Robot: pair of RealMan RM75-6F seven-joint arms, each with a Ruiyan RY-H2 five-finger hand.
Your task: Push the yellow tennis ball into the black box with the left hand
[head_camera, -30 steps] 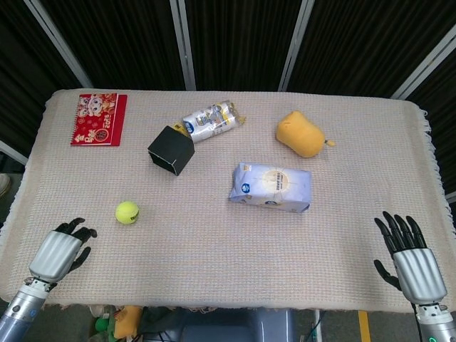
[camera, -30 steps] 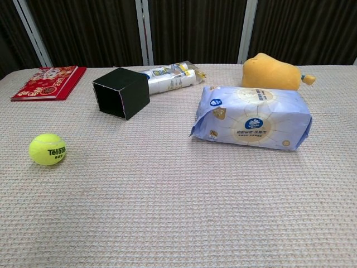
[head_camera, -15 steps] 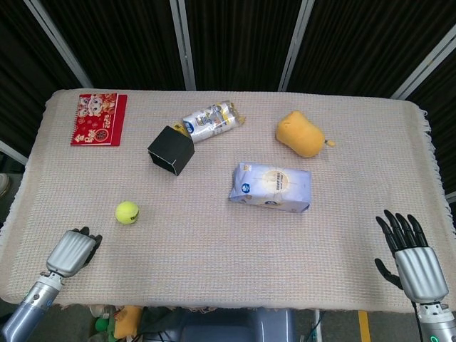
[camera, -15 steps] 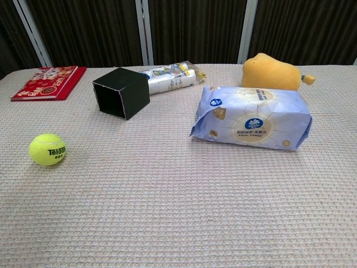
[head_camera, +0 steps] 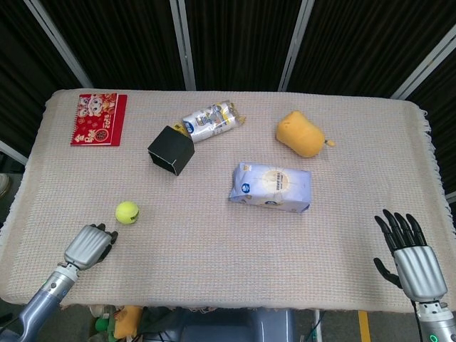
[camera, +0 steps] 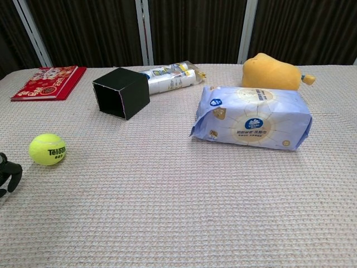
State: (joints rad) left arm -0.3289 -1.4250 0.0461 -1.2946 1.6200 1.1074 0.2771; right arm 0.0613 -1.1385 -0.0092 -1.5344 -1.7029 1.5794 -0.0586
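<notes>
The yellow tennis ball (head_camera: 127, 211) (camera: 47, 149) lies on the cloth at the front left. The black box (head_camera: 171, 150) (camera: 121, 92) lies on its side further back and to the right, its open mouth facing the ball's side. My left hand (head_camera: 89, 246) hovers just in front of and left of the ball, a short gap away, holding nothing, fingers bent downward. In the chest view only its dark fingertips (camera: 8, 174) show at the left edge. My right hand (head_camera: 410, 260) stays at the front right corner, fingers spread, empty.
A blue-white tissue pack (head_camera: 271, 187) lies mid-table. A snack bag (head_camera: 210, 121) lies right behind the box. A yellow plush toy (head_camera: 302, 134) sits at the back right, and a red booklet (head_camera: 99, 119) at the back left.
My left hand has moved down and now shows at the chest view's left edge. The ball, the box and the right hand have not moved.
</notes>
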